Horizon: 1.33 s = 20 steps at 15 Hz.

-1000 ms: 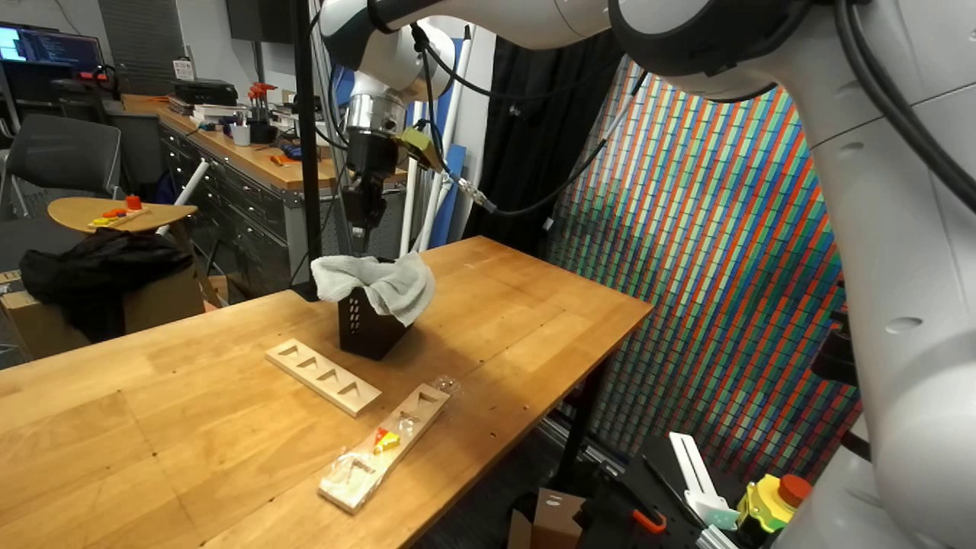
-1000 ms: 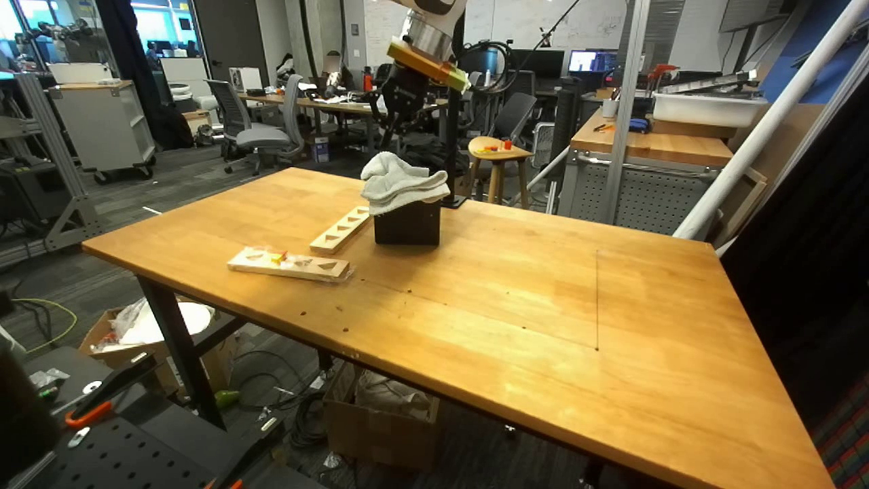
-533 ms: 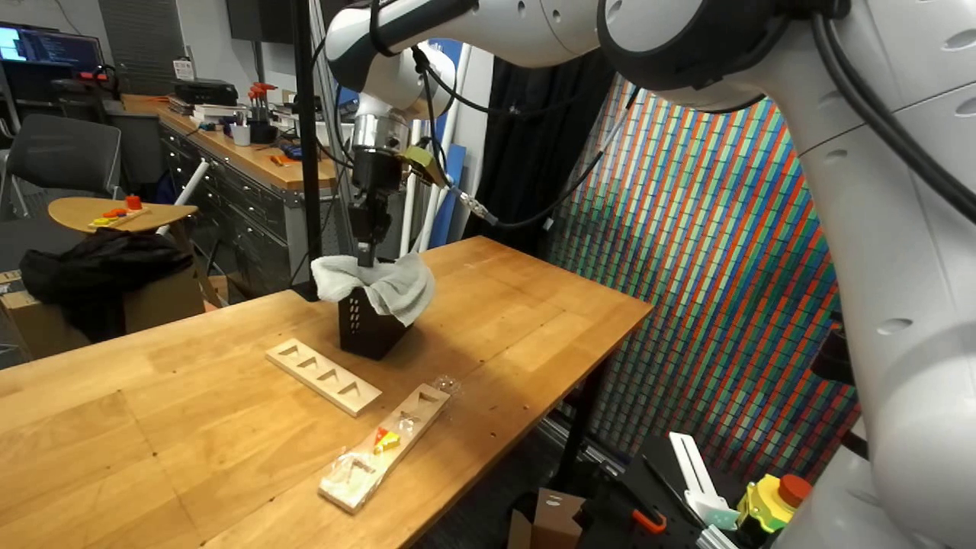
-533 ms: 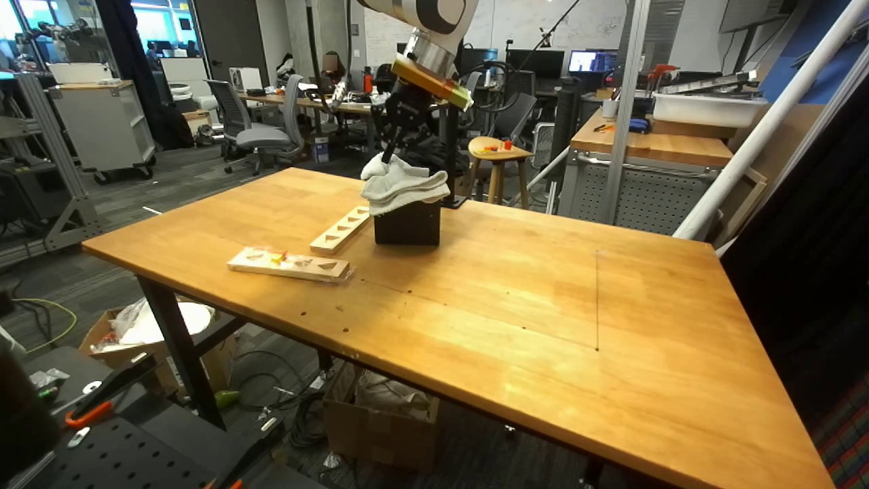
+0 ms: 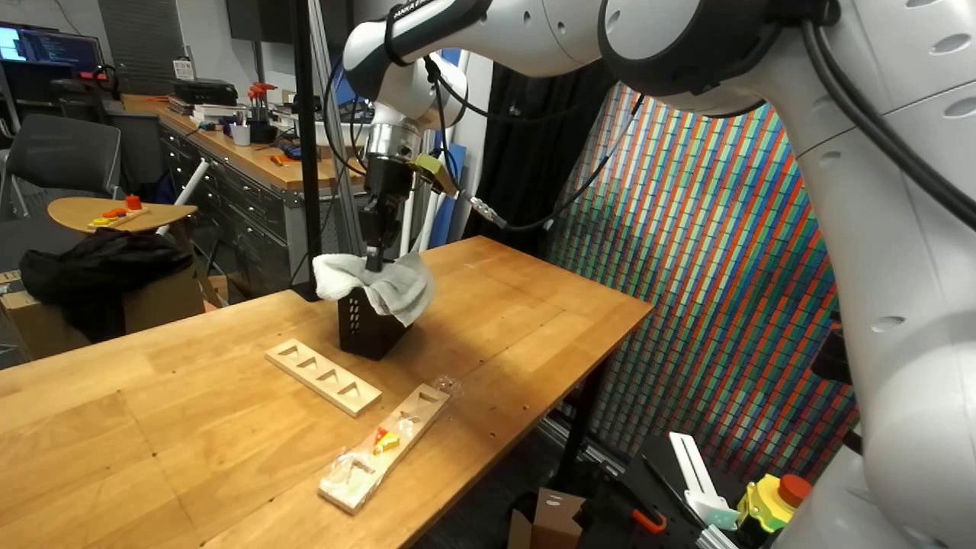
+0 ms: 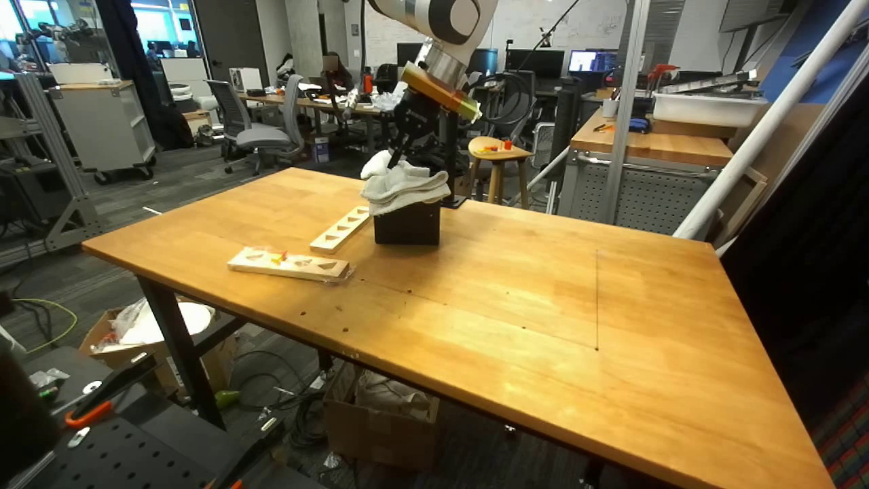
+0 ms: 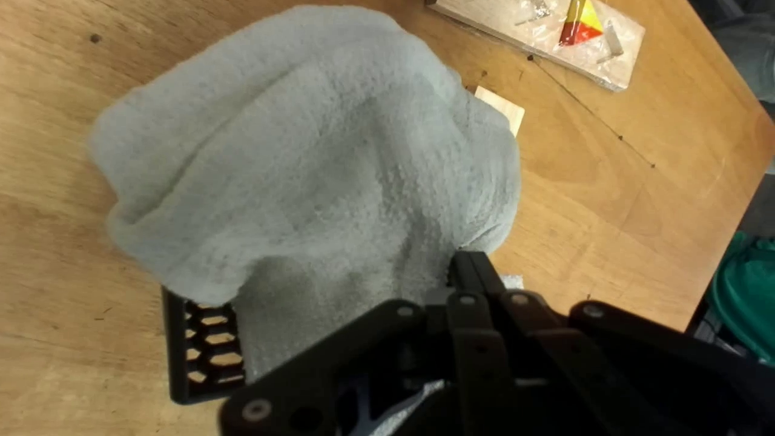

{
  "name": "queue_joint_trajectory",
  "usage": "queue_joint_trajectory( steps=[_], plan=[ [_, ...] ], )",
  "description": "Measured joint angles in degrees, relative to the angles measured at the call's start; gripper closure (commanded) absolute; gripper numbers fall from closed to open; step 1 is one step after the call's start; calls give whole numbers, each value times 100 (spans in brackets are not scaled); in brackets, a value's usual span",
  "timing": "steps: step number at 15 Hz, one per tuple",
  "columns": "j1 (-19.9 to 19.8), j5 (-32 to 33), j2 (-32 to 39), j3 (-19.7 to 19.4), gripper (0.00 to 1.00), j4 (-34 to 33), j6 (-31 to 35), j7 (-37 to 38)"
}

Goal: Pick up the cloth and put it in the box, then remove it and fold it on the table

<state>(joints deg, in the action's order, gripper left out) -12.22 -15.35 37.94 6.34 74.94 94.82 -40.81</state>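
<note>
Just lowered onto off-white towel (image 5: 400, 288) draped over black perforated box (image 5: 370, 334), with pincer (image 7: 475, 257) together, gripping nothing visible. Probably starting to push towel deeper inside, before removal.

The cloth (image 6: 407, 189) is off-white, box (image 6: 407, 226) and claw (image 7: 474, 267) black. Near an edge of the brown table (image 6: 543, 305), a board (image 6: 297, 267) shows red and yellow.

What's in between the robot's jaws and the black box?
The cloth: in the wrist view it stretches from the shut jaws to the holey side of the box. In both exterior views it drapes over the box's top.
</note>
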Motion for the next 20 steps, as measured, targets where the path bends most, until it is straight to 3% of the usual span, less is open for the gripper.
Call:
queue_joint_trajectory(
  steps=[9,20],
  plan=[
    [43,-127,-13,2,98,118,180,0],
    [349,829,-41,-21,97,-145,186,0]
  ],
)
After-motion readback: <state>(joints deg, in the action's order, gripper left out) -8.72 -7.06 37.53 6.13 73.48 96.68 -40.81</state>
